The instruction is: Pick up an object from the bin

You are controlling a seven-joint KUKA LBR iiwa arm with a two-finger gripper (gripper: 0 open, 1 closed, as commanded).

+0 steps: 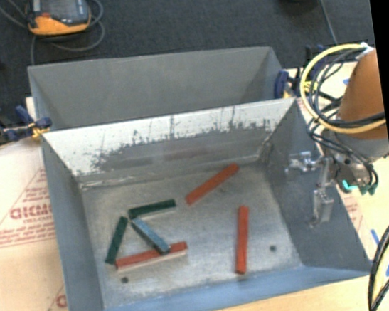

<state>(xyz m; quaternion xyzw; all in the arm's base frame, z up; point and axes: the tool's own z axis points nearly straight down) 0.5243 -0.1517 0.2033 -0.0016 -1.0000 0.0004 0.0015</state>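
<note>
My gripper hangs over the bin's right sloping wall, with nothing seen in it. Nearest to it, an upright red stick lies on the bin floor to its left, well apart from it. Another red stick lies slanted toward the back of the floor.
On the left of the floor lies a loose cluster: two dark green sticks, a grey-blue stick, and a red stick lying along a pale one. The arm with its orange cover and cables stands at the right rim.
</note>
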